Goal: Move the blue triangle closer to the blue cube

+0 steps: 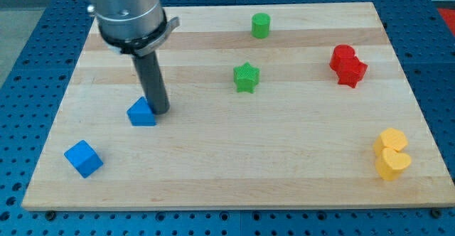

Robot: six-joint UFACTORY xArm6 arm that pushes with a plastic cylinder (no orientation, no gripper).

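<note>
Blue triangle (142, 113): small wedge block, apex up, flat on wood board (298, 165), sits touching my tip (159, 111) on the tip's view-left side. Blue cube (83, 158): lies to view-bottom-left of tip, near board's bottom-left corner, apart from triangle w/ bare wood between.

Arm: dark rod (151, 83) comes down near-vertical from grey cylindrical mount (128, 12) at view's top-left; rod end on board surface. No gripper on this rig, just the rod, so nothing opens or closes; tip only presses against triangle's right side.

Other blocks, rel. to tip: green star (246, 77) to view-right & slightly up, well apart. Green cylinder (261, 25) further up-right, near top edge. Red blocks (347, 65), two touching, shapes unclear, far right. Yellow blocks (391, 153), two touching, far right & down, near right edge.

Room: open wood to view-bottom & right of tip; left edge of board near on tip's left. Blue pegboard table (28, 65) around board.
</note>
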